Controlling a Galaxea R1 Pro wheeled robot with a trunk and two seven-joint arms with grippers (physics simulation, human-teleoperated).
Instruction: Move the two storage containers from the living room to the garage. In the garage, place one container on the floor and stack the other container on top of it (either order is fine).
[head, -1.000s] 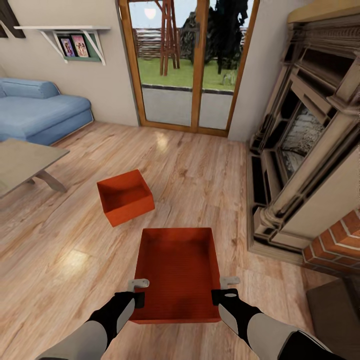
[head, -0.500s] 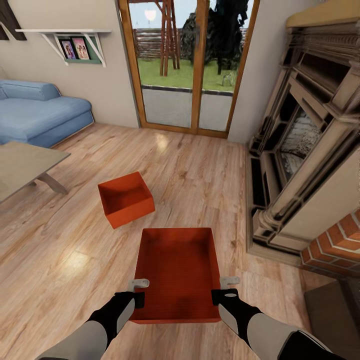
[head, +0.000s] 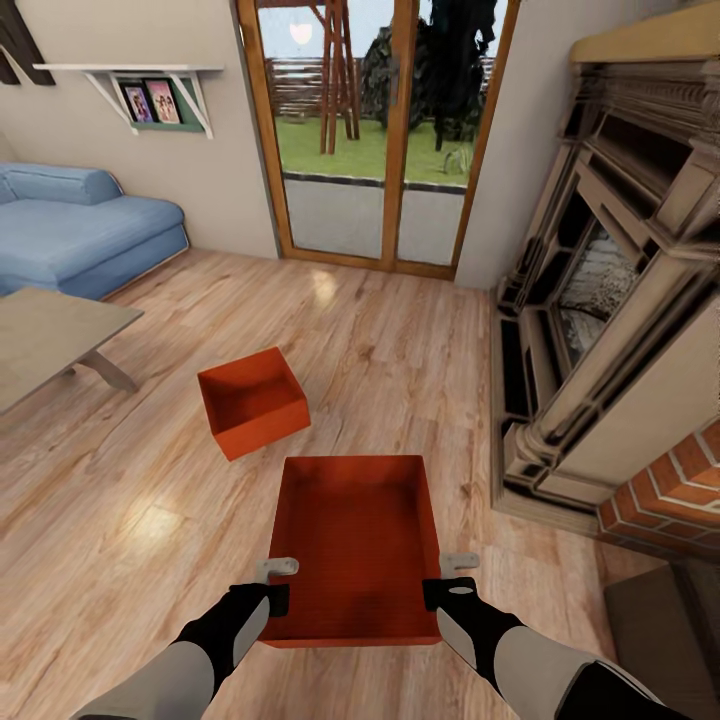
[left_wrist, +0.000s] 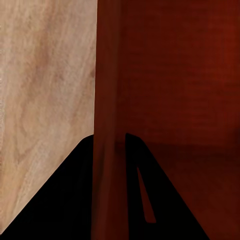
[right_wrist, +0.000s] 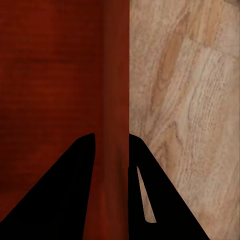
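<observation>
View shifted slightly; held container (head: 352, 545) points forward.

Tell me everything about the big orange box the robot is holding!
The held container is an orange-red rectangular bin, plastic-looking, with plain walls, no lid and nothing inside. It sits level, open side up, above the light wood floor. The left gripper clamps its left wall and the right gripper its right wall, a dark finger on each side of the thin wall. A second, like bin lies apart, farther off.
</observation>
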